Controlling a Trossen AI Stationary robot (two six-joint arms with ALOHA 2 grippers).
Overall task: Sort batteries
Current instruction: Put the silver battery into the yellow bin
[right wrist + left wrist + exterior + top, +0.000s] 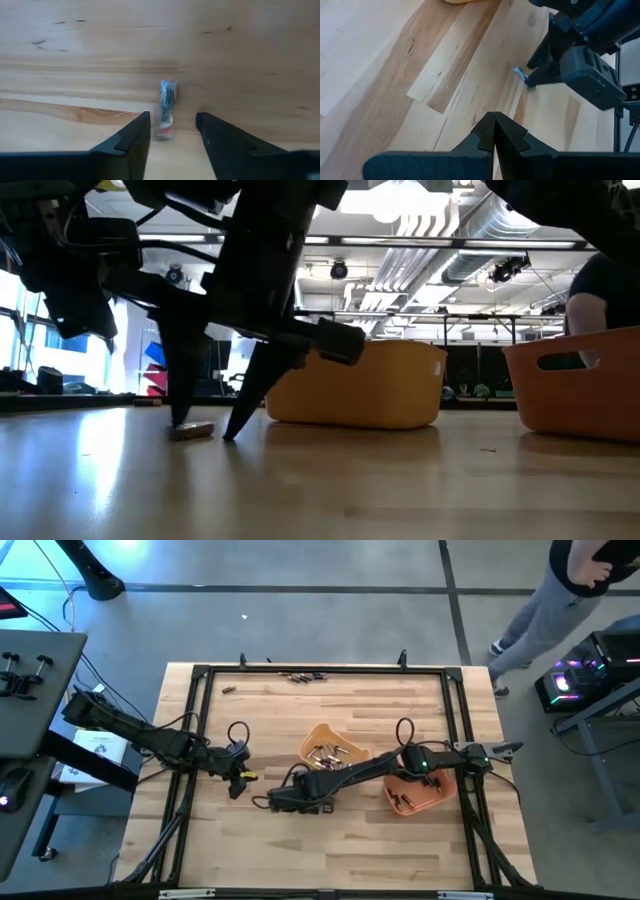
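A single small silvery battery lies flat on the wooden table, also seen as the battery in the low view and the battery in the left wrist view. My right gripper points down over it, open. Its fingertips stand on either side of the battery's end, close above the table, and I see no touch. My right gripper sits left of the yellow tray, which holds several batteries. An orange tray stands to the right. My left gripper is shut and holds nothing, at the table's left.
More loose batteries lie near the table's far edge, and one more battery lies at the far left. A black frame runs round the table. A person stands beyond the far right corner.
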